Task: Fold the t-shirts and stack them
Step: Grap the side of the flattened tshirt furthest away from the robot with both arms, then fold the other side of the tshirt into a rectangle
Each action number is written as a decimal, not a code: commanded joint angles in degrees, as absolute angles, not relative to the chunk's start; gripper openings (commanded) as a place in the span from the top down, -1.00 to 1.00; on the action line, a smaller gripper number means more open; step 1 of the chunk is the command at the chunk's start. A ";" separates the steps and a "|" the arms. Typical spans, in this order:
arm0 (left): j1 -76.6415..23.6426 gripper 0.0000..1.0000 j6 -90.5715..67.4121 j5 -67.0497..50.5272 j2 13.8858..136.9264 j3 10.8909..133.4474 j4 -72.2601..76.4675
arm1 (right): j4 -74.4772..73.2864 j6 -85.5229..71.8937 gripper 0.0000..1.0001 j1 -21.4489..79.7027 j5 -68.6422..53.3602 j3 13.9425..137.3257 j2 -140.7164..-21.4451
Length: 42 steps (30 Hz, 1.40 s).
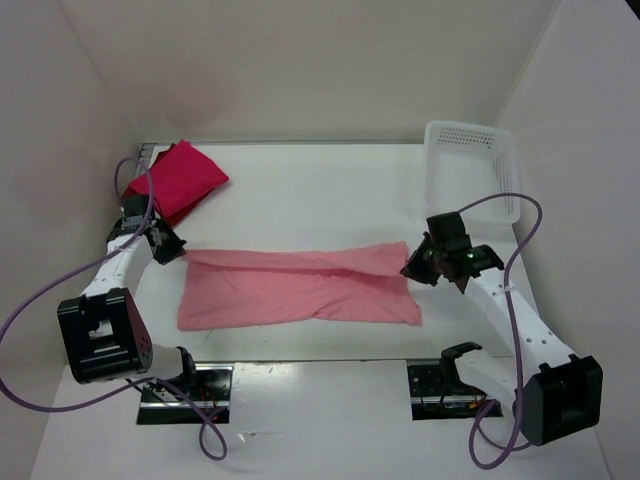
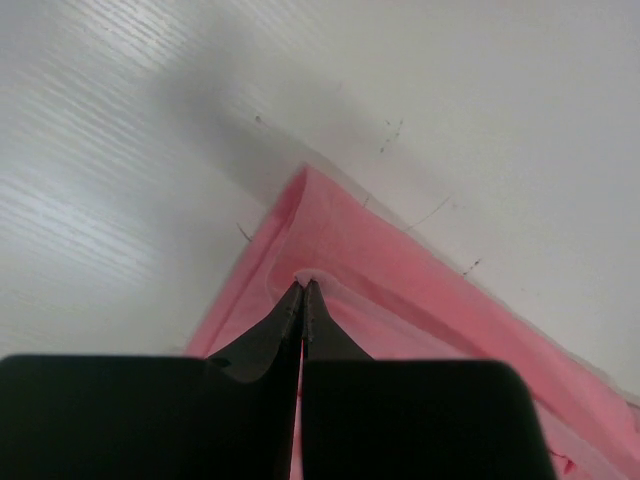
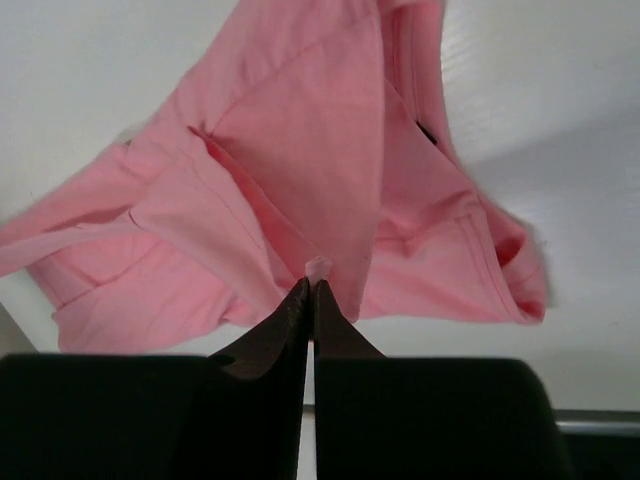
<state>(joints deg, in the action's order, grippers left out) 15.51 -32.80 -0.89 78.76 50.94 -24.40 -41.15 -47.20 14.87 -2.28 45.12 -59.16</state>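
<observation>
Two robot arms grip opposite ends of a salmon pink t-shirt (image 1: 300, 295) that lies stretched across the middle of a white table (image 1: 320, 190), folded lengthwise into a long band with its far edge doubled over toward the near one. At the shirt's far left corner, the left gripper (image 1: 168, 246) has its black jaws pressed together on the cloth. The left wrist view shows the left gripper (image 2: 302, 290) nipping a small pucker of the salmon pink t-shirt (image 2: 400, 270) just inside the corner, with the hem running away on both sides over the bare tabletop. At the far right corner, the right gripper (image 1: 412, 266) is likewise pinched shut on the fabric. In the right wrist view, a small nub of the salmon pink t-shirt (image 3: 300, 130) pokes out above the tips of the right gripper (image 3: 312, 285), the layers of cloth fanning away from them and the collar opening lying to the right. Well apart from this shirt, a crimson-pink t-shirt (image 1: 185, 178) sits folded in the table's far left corner. A darker red cloth (image 1: 139, 187) shows at its left edge, though whether it lies under or beside it cannot be told. A white perforated basket (image 1: 468, 128) stands in the far right corner, just behind the right arm. A purple cable (image 1: 520, 215) loops from the right arm, near the basket.
</observation>
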 commanded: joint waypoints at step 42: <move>-5.80 0.36 -30.15 -0.09 82.61 49.31 -21.53 | -23.99 -38.85 0.25 31.99 11.25 61.35 -95.19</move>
<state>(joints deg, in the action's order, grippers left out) -5.21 -31.59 -0.25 82.13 49.34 -21.98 -25.39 -40.16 31.38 7.29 58.87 -95.39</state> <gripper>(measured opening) 0.318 0.376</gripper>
